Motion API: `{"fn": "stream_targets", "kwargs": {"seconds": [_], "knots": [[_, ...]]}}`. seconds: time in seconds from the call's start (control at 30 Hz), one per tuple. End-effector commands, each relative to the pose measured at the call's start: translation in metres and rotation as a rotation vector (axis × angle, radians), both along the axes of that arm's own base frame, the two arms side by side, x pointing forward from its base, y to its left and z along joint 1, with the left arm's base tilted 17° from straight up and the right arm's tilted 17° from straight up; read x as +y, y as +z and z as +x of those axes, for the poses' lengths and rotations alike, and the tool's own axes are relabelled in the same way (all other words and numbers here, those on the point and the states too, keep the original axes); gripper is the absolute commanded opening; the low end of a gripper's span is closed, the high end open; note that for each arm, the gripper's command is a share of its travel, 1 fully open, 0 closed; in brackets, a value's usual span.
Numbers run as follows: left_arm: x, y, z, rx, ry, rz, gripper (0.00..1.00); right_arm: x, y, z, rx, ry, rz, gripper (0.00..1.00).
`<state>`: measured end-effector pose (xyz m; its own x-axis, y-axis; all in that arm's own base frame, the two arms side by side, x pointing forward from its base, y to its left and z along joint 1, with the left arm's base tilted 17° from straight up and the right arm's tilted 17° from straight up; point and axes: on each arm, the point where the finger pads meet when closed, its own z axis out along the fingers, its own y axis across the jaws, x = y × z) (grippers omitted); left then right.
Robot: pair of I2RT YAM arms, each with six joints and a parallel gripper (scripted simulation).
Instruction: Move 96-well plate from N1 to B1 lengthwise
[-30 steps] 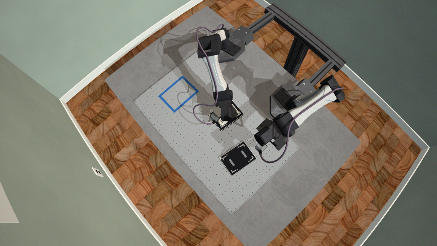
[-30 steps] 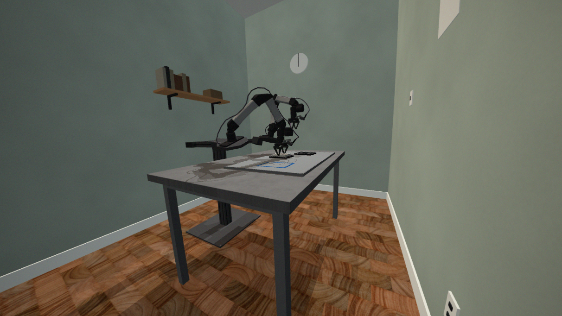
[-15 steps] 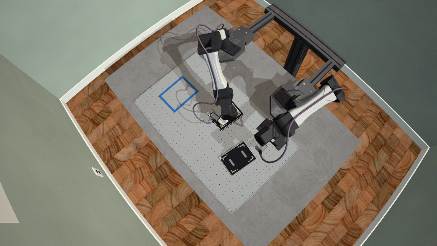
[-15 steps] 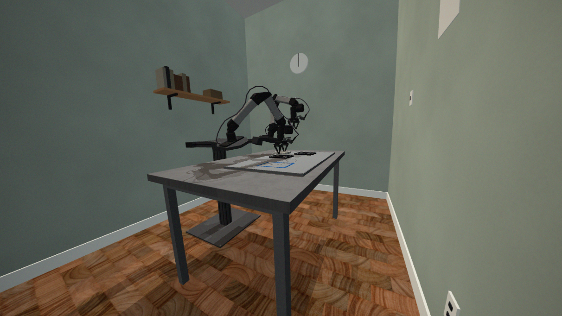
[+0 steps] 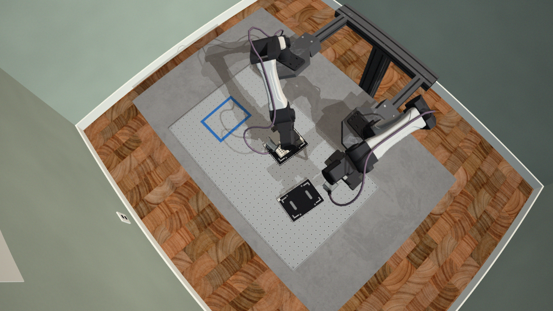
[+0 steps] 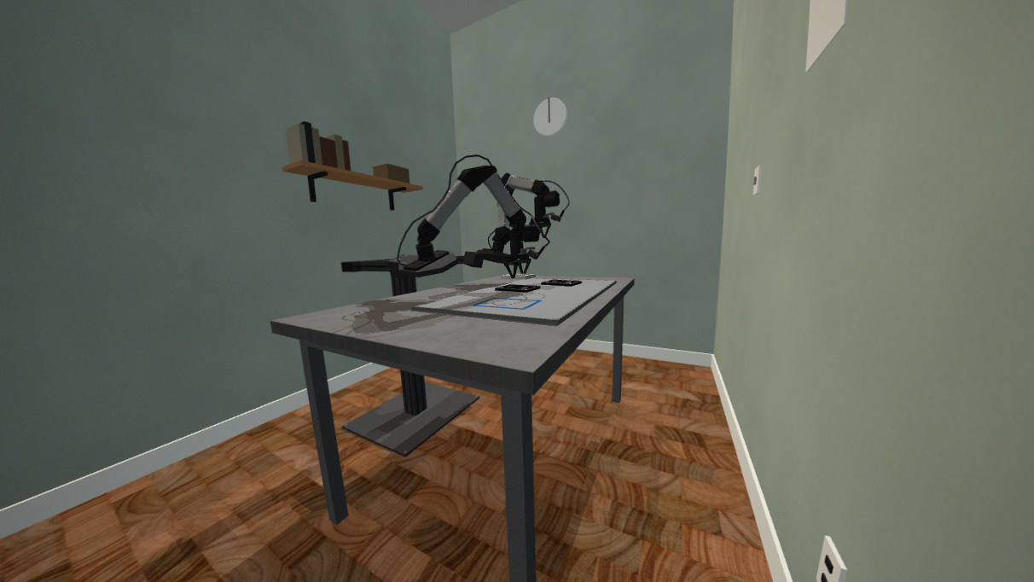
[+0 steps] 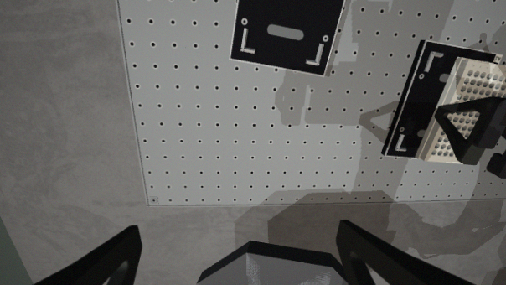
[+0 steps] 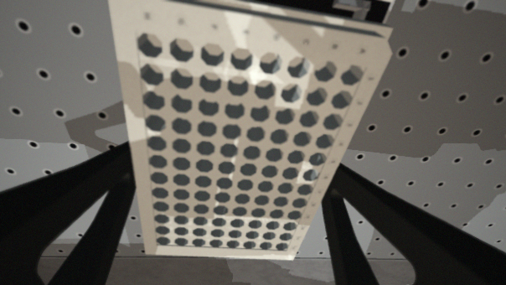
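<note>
A: What do you make of the worktop [image 5: 367, 239] [image 6: 404, 340] [image 7: 63, 105] [image 8: 188, 272], its corner jutting at us, bottom centre of the exterior view?

B: The perforated board [image 5: 232, 162] [image 6: 448, 304] [image 7: 209, 147] [image 8: 42, 50] on it worries me more. If the arm travels too low, the load could scrape there.

A: And the black nest [image 5: 291, 154] [image 6: 517, 288] [image 7: 412, 101] [image 8: 306, 6] in the middle of the top view?

B: The 96-well plate [image 5: 283, 151] [image 6: 531, 276] [image 7: 473, 80] [image 8: 247, 147] is raised just above it. Moving sideways before there's enough height could catch an edge on the corner guides. The other nest [image 5: 300, 199] [image 6: 561, 282] [image 7: 289, 46], lower in that view, is off the route.

A: Where's it going?

B: To the blue taped outline [image 5: 211, 131] [image 6: 506, 307], upper left of the top view. A wrong wrist turn would set it crosswise or over the tape.

A: Is the grip sound?

B: The right end effector [image 5: 285, 145] [image 6: 519, 273] [image 7: 465, 115] [image 8: 236, 160] has the plate clamped across its long sides, fingers far apart around it. A jerk could let it pivot or slip; releasing high could make it land askew.

A: The left end effector [image 5: 332, 185] [image 6: 545, 225] [image 7: 241, 233]?

B: Wide, nothing in it, right of centre in the top view. It's a risk only if it swings inward.

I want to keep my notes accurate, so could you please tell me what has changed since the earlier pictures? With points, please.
The right gripper [image 5: 283, 148] [image 6: 517, 271] [image 7: 465, 115] [image 8: 236, 160] has moved up, lifting the 96-well plate [image 5: 281, 151] [image 6: 527, 276] [image 7: 469, 90] [image 8: 251, 138] off its nest [image 5: 288, 158] [image 6: 517, 288] [image 7: 412, 96] [image 8: 322, 8]. I cannot tell exactly when its fingers took hold. No release is visible. The left arm [image 5: 398, 131] [image 6: 521, 183] and the nest look unchanged.
</note>
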<state>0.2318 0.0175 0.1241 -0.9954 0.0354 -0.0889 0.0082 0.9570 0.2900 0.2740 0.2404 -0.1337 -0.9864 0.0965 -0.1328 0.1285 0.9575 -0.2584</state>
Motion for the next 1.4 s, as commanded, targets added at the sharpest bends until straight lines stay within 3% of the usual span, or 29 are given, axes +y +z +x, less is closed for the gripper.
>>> {"fn": "stream_targets", "kwargs": {"seconds": [0.0, 0.53, 0.6, 0.63, 0.7, 0.83, 1.37], "knots": [[0.000, 0.001, -0.001, 0.007, -0.008, 0.000, 1.00, 0.012, 0.018, 0.000, -0.008, 0.004, 0.019, 0.00], [0.000, 0.001, -0.001, 0.007, -0.008, 0.000, 1.00, 0.018, 0.042, -0.003, -0.008, 0.005, 0.019, 0.00], [0.000, 0.001, -0.001, 0.007, -0.008, 0.000, 1.00, 0.018, 0.042, -0.003, -0.008, 0.005, 0.019, 0.00], [0.000, 0.001, -0.001, 0.007, -0.008, 0.000, 1.00, 0.010, 0.028, -0.008, 0.021, -0.001, -0.014, 0.00], [0.000, 0.001, -0.001, 0.007, -0.008, 0.000, 1.00, 0.020, 0.047, -0.003, -0.007, 0.004, 0.020, 0.00], [0.000, 0.001, -0.001, 0.007, -0.008, 0.000, 1.00, 0.021, 0.053, -0.004, -0.007, 0.004, 0.020, 0.00], [0.000, 0.001, -0.001, 0.007, -0.008, 0.000, 1.00, 0.010, 0.040, -0.006, 0.011, -0.001, -0.011, 0.00]]}}
